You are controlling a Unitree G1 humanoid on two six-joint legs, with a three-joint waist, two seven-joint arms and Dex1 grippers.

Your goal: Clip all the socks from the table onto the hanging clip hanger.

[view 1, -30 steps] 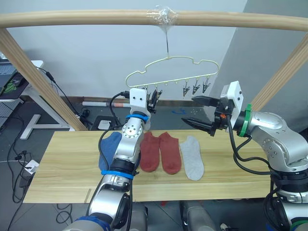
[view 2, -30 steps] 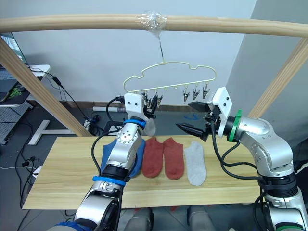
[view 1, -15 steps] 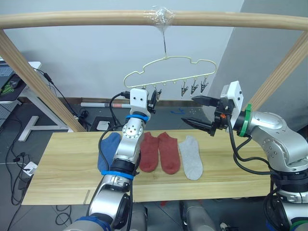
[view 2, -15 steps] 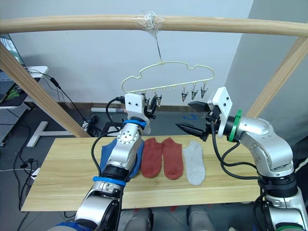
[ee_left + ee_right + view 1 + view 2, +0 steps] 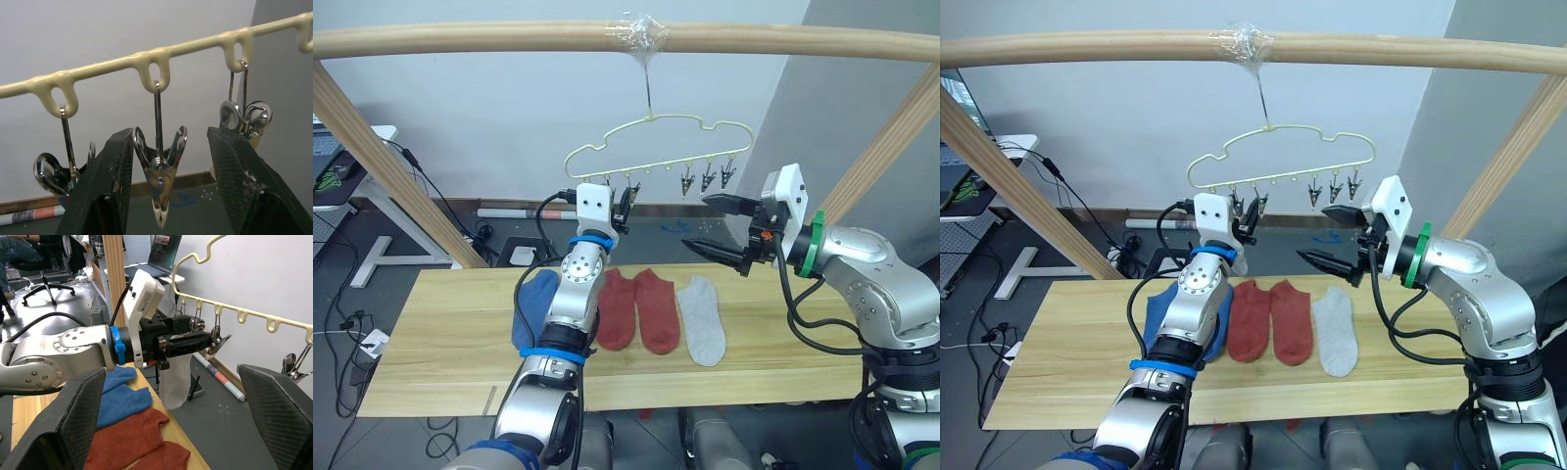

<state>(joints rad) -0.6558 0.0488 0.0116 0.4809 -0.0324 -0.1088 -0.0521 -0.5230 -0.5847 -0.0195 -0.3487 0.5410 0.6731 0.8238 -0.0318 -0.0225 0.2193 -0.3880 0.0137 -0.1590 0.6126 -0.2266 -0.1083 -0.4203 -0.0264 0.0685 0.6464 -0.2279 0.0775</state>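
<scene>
The pale yellow clip hanger [image 5: 656, 130] hangs by its hook from the top pole. My left gripper [image 5: 166, 176] is raised to its row of clips and stands open, with its fingers on either side of one silver clip [image 5: 160, 186]. A light grey sock [image 5: 173, 382] hangs just below that gripper; what holds it is hidden. My right gripper [image 5: 695, 223] is open and empty, held in the air right of the hanger and pointing toward it. On the table [image 5: 440, 333] lie blue socks [image 5: 530, 308], two rust red socks [image 5: 619, 308] [image 5: 658, 311] and a light grey sock [image 5: 703, 320].
A round wooden pole frame [image 5: 509, 39] spans overhead, and its slanted legs [image 5: 382, 157] come down behind the table on both sides. Three free clips [image 5: 707, 178] hang at the hanger's right end. Cables and a desk stand on the floor at the far left.
The hanger hangs as before. Both arms hold their places.
</scene>
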